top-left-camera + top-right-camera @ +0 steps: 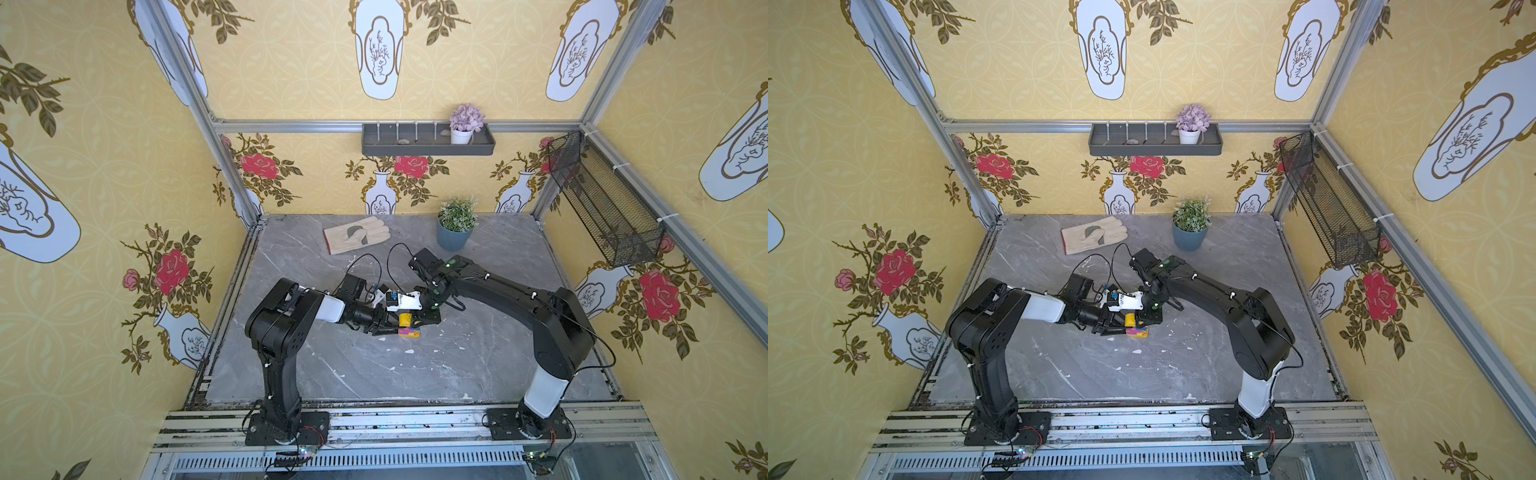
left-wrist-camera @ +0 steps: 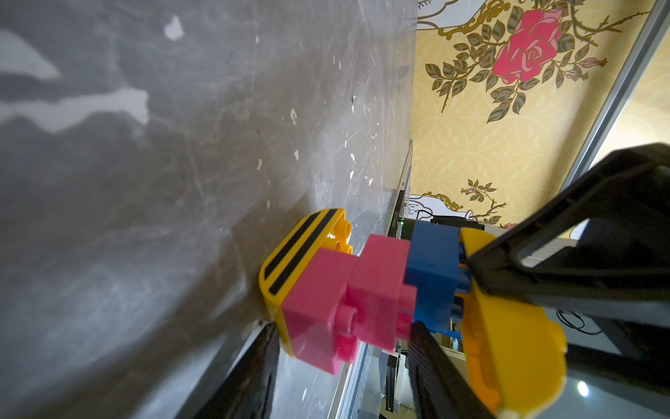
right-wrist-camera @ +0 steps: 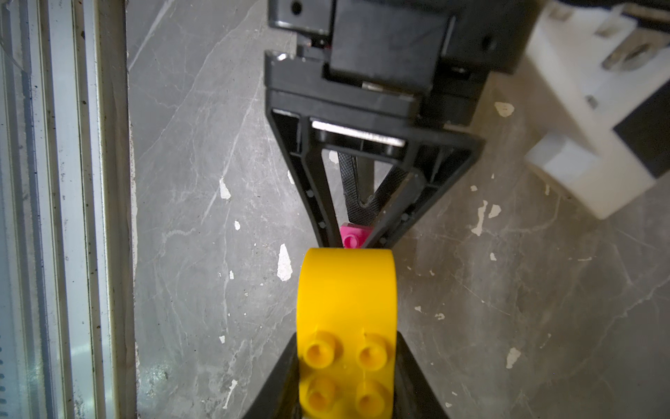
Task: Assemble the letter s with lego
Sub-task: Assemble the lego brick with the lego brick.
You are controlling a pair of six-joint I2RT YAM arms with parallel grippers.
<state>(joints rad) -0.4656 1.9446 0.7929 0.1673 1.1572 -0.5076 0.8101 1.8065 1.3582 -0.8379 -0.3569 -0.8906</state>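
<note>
**Left wrist view: both claws clamped on the letter s**

The left claw is closed on the pink bricks in the middle of the lego chain, with one of its dark ribbed fingers on each side of them. To one side of this claw's grip, a striped yellow brick lies against the grey bench. To the other side, a blue brick joins the pink pair, and a plain yellow brick touches the blue one.

In the right wrist view, the right claw is closed on that plain yellow brick, which has its four studs facing the camera and a black finger against each flank. Straight ahead of this claw, the tips of the left claw pinch a pink stud just past the yellow brick's far edge.

In both top views the two claws meet tip to tip low over the bench, with the coloured bricks between and just beneath them. A work glove and a potted plant sit well beyond the claws, apart from the bricks.
</note>
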